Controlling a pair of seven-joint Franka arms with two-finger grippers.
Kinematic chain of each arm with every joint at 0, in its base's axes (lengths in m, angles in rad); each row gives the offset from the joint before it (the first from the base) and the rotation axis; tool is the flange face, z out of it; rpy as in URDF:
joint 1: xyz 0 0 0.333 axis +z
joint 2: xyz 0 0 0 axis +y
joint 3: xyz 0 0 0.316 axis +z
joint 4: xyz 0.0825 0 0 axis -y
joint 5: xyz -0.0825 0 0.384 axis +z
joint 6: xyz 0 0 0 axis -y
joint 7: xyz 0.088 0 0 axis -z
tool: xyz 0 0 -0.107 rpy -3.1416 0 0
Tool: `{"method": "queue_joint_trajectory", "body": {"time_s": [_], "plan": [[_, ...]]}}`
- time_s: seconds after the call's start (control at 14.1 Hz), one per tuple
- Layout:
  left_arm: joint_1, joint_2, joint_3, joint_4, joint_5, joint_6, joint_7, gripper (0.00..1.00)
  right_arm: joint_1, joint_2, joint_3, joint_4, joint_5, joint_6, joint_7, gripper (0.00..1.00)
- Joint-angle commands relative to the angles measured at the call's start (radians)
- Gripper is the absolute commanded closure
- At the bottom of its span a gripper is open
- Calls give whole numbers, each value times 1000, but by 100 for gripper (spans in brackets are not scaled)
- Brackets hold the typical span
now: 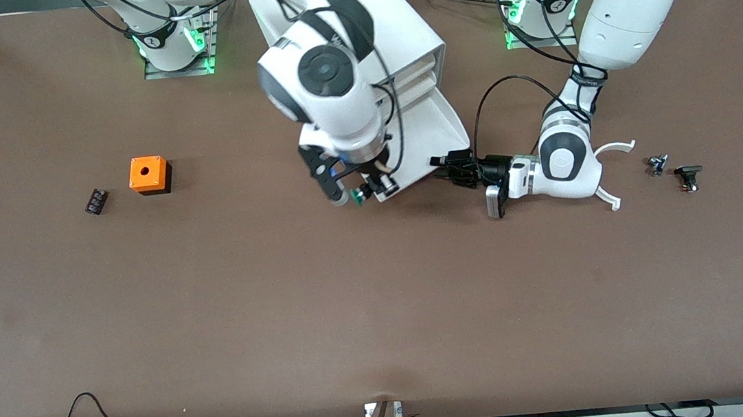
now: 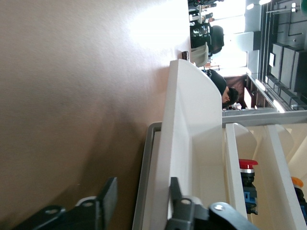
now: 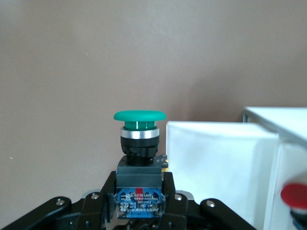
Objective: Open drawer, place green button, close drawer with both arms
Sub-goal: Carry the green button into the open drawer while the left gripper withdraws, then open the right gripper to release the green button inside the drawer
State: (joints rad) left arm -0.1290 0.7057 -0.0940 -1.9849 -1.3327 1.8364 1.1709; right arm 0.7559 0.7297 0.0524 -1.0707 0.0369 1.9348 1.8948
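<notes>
The lowest drawer [image 1: 436, 134] of the white cabinet [image 1: 394, 33] stands pulled out toward the front camera. My right gripper [image 1: 358, 195] is shut on the black body of the green-capped button [image 3: 139, 117], which it holds cap-down above the table, right beside the drawer's front corner [image 3: 216, 167]. The button's green cap also shows in the front view [image 1: 358, 197]. My left gripper [image 1: 448, 167] is low at the drawer's other front corner. It is open in the left wrist view [image 2: 141, 196], with its fingers either side of the drawer's front wall [image 2: 184, 143].
A red-capped button [image 2: 248, 165] and an orange-capped part [image 2: 297, 182] lie in the cabinet's upper compartments. An orange cube with a hole [image 1: 148, 174] and a small black part [image 1: 96, 201] sit toward the right arm's end. Two small parts [image 1: 658, 164] [image 1: 688, 176] lie toward the left arm's end.
</notes>
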Motion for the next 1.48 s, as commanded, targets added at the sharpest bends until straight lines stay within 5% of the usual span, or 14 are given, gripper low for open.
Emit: {"method": "queue_joint_trajectory", "body": {"time_s": [0.0,0.42,0.92,0.99,1.06,1.13,1.41], "plan": [[29,-27,11,64,131,-11,-161,0,46,39,-9,5,-23,56,90,100],[106,-58,14,305,423,-304,-610,0,128,141,-9,0,-81,179,251,100],[86,-181,-6,501,840,-400,-1121,0,183,157,-9,-63,-74,217,378,96],[86,-181,-6,546,901,-405,-1140,0,180,155,-9,-63,-71,216,380,70],[86,-181,-6,578,985,-401,-1142,0,177,152,-9,-63,-71,216,379,24],[86,-181,-7,593,1065,-394,-1139,0,178,152,-9,-61,-81,210,374,0],[16,-173,-7,684,1269,-396,-1133,0,169,122,-51,-48,-80,204,334,0]]}}
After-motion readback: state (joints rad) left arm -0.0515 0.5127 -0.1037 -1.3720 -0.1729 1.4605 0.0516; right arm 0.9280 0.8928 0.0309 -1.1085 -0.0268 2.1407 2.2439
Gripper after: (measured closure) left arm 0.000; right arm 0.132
